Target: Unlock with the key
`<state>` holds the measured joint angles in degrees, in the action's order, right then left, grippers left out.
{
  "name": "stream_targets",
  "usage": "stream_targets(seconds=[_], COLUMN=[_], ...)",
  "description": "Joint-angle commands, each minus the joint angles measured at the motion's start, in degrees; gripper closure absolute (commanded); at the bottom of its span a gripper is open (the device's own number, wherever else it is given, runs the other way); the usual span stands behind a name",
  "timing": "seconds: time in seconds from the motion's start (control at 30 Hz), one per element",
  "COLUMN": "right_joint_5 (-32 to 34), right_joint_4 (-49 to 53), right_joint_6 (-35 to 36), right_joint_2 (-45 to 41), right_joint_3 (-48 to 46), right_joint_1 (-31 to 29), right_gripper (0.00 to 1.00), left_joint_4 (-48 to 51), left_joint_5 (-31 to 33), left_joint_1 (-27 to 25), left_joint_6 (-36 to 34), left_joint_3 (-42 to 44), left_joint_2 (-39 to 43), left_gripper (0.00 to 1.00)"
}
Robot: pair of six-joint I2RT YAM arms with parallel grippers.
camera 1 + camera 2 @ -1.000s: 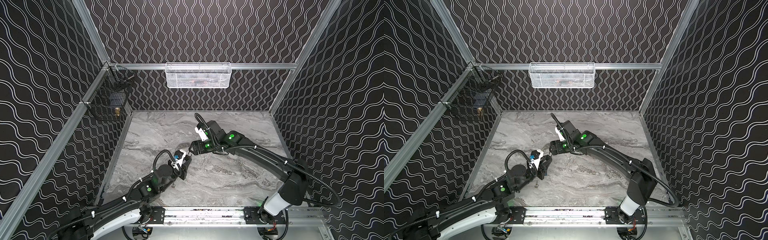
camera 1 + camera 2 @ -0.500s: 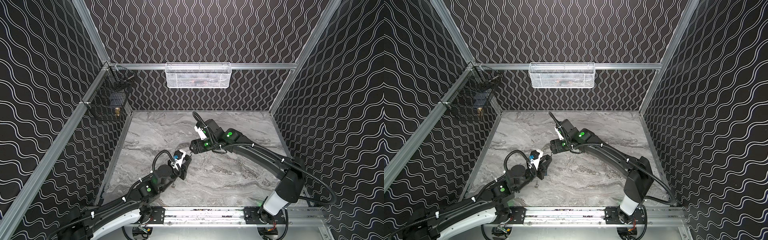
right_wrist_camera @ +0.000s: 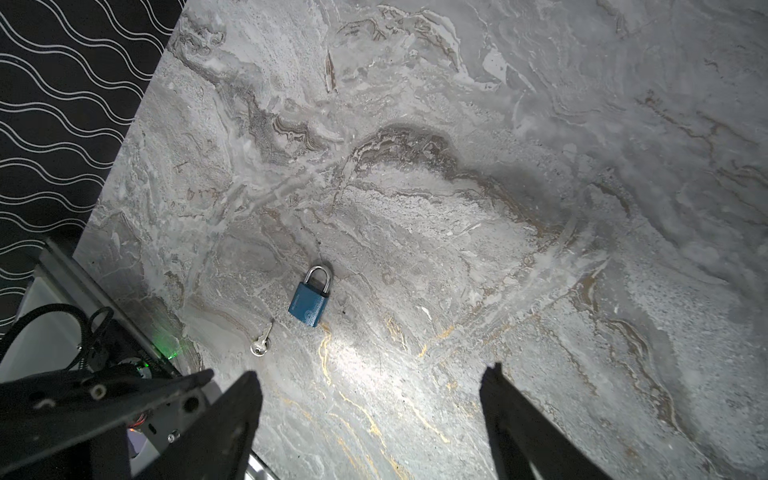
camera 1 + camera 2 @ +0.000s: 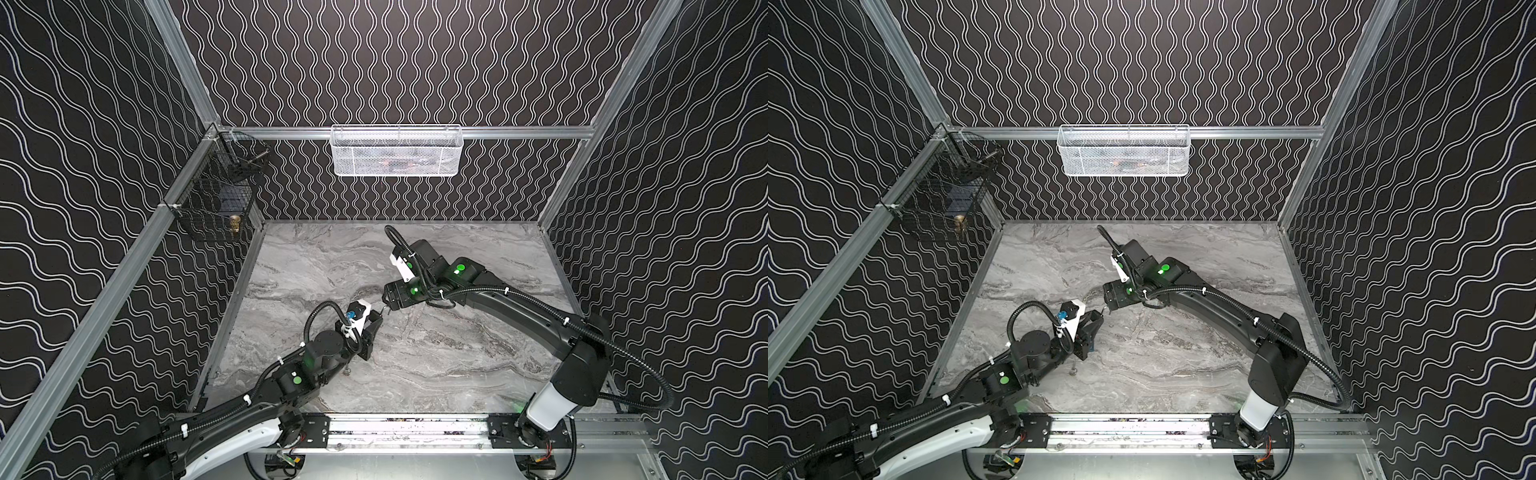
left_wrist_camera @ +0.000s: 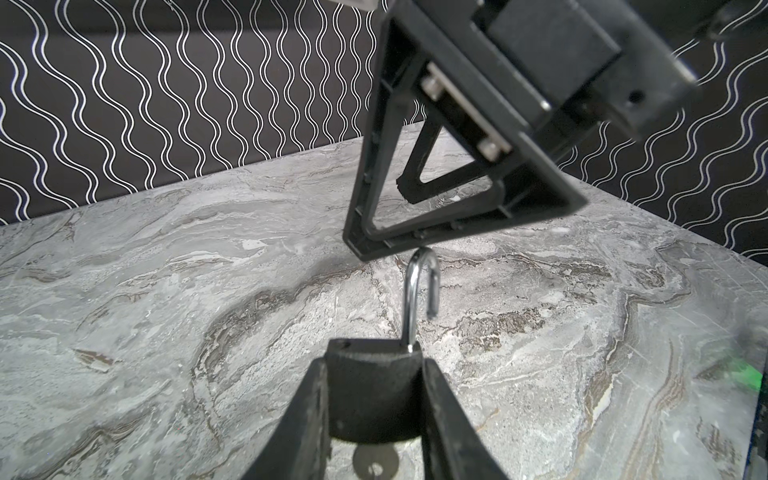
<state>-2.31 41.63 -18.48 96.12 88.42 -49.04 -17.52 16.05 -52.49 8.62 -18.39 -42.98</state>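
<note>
My left gripper is shut on the dark body of a padlock. The padlock's silver shackle stands open, with its free end lifted out of the body. A silver key head shows right under the body, seemingly in the keyhole. My right gripper is open and empty. One of its fingers hangs just above the shackle's top. In both top views the two grippers meet near the middle of the marble table.
A blue padlock with a closed shackle and a loose key lie on the table beside my left arm. A white mesh basket hangs on the back wall. A black wire basket hangs on the left wall.
The right arm has shifted slightly toward the left gripper. The left gripper keeps its hold on the padlock and has not moved.
</note>
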Motion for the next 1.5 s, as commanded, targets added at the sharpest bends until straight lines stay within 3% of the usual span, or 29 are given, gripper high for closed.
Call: stream_targets(seconds=[0.0, 0.63, 0.87, 1.07, 1.27, 1.47], right_joint_5=[-1.40, 2.50, 2.69, 0.78, -0.30, -2.06], right_joint_4=[0.71, -2.82, -6.27, -10.31, -16.68, -21.98], right_joint_6=[0.91, -2.20, -4.29, -6.73, -9.22, -11.95], right_joint_2=[-0.90, -6.22, -8.75, -10.59, -13.18, -14.22], right_joint_3=[-0.96, -6.43, -10.58, -15.36, -22.42, -28.12], right_joint_1=[-0.02, 0.93, 2.55, 4.10, 4.77, 4.91], right_gripper=[0.16, 0.15, 0.14, 0.14, 0.14, 0.14], left_joint_4=[-3.22, 2.38, 13.49, 23.90, 26.88, 30.44], left_joint_5=[0.65, 2.50, 2.90, -0.72, -7.55, -7.77], left_joint_1=[0.10, 0.06, 0.86, 4.93, 11.94, 16.00], left_joint_6=[-1.68, -0.10, 1.31, 3.37, 7.17, 8.62], left_joint_3=[-0.20, -3.02, -10.08, -18.06, -21.60, -25.84], left_joint_2=[0.32, -1.70, -6.97, -16.34, -24.56, -33.37], left_gripper=[1.00, 1.00, 1.00, 1.00, 1.00, 1.00])
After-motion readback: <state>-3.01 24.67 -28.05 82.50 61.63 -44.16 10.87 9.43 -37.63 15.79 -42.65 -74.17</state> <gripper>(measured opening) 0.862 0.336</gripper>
